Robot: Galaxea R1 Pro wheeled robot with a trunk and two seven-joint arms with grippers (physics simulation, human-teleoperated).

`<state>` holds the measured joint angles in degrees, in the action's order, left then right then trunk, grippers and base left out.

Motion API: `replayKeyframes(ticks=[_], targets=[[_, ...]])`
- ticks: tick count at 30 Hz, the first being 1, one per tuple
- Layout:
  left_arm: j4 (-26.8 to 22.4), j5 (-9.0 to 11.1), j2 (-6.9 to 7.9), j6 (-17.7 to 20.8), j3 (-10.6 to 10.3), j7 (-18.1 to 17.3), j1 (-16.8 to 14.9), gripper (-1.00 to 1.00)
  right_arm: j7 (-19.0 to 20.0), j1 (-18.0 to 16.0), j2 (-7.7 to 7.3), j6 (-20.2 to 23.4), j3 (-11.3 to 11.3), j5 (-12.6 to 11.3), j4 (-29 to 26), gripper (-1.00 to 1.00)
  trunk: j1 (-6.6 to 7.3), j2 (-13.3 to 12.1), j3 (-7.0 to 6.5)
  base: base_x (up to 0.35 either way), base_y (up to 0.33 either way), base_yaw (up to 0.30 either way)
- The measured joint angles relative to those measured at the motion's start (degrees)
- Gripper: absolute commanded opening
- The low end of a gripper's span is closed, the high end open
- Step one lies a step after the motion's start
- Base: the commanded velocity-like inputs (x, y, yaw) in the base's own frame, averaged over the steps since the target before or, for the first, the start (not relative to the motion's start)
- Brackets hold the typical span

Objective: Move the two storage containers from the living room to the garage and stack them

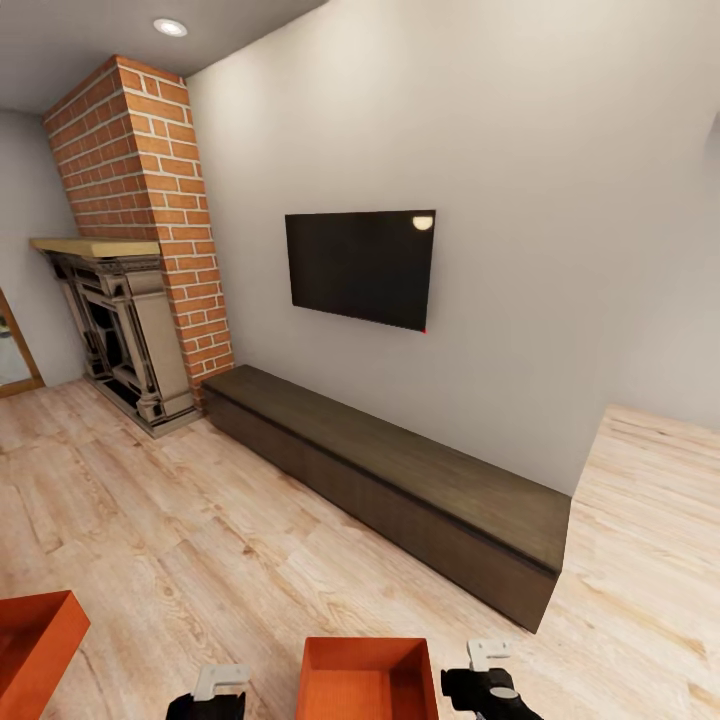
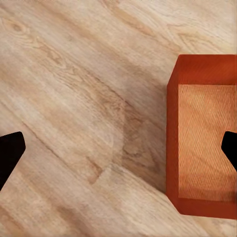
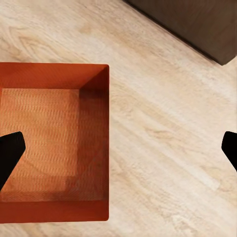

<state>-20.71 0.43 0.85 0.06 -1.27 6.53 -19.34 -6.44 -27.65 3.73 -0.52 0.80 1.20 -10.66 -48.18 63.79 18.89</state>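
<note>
Orange-red container (image 1: 367,680) lies long axis toward the cabinet (image 1: 400,470), between two wide-spread tools.

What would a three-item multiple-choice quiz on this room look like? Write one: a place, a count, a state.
1. Where is the black TV?
A. on the wall above the low dark cabinet
B. on the brick chimney
C. on the floor

2. How many orange-red containers are in the head view?
A. one
B. two
C. three

3. What does the container between the two grippers hold?
A. books
B. another tub
C. nothing

Answers:
1 A, the screen hangs on the pale wall over the cabinet.
2 B, one sits between the left gripper and right gripper, another container at the left edge.
3 C, its ribbed inside is bare in the right wrist view.
</note>
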Motion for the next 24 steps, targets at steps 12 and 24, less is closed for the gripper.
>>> replayKeyframes(ticks=[12,24], targets=[[0.6,0.0,0.08,-6.2,0.1,0.0,-0.1,1.00,0.3,-0.2,-0.14,-0.2,0.0,0.0,-0.1,1.00,0.00,0.0,0.00,0.000,0.000,0.000],[1.0,0.0,0.12,-7.2,0.1,0.0,0.0,1.00,0.4,-0.2,-0.17,-0.2,0.0,0.0,-0.1,1.00,0.00,0.0,0.00,0.000,0.000,0.000]])
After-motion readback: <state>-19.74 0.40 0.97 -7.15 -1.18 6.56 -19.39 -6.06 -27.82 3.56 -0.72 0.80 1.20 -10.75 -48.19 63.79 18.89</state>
